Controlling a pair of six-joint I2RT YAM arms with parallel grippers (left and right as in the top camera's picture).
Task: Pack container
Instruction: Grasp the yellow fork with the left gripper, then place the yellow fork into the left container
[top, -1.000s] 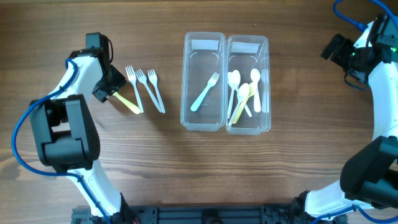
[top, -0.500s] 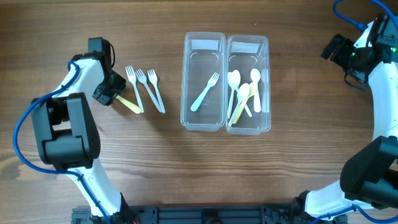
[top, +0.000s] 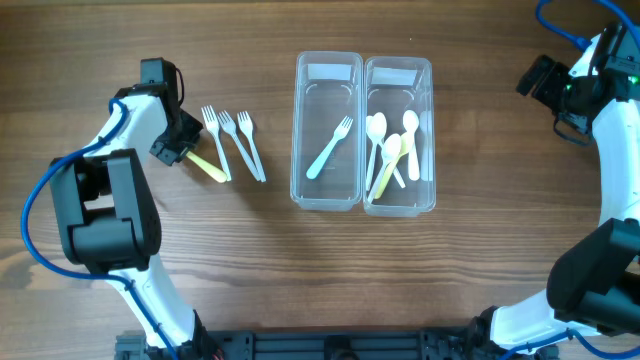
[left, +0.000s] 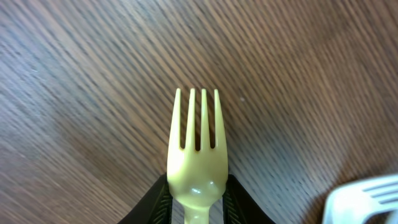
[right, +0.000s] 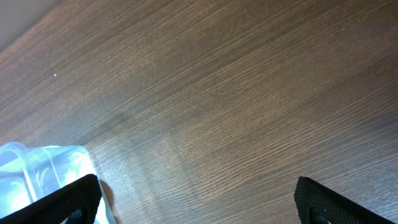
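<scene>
My left gripper (top: 172, 148) is shut on a yellow fork (top: 209, 167) at the left of the table; in the left wrist view the fork (left: 196, 149) sits between my jaws (left: 196, 199), tines pointing away. Three white forks (top: 232, 140) lie beside it; the edge of one shows in the left wrist view (left: 364, 199). Two clear containers stand in the middle: the left one (top: 327, 70) holds a light blue fork (top: 330, 147), the right one (top: 398, 72) holds several white and yellow spoons (top: 393, 150). My right gripper (top: 535, 78) is open and empty at the far right.
The right wrist view shows bare wood and a corner of the clear container (right: 43, 174) at the lower left, with my open jaws (right: 199, 205) wide apart. Wood table lies all around the containers.
The left gripper has shifted slightly with the yellow fork in it. The right arm has not moved.
</scene>
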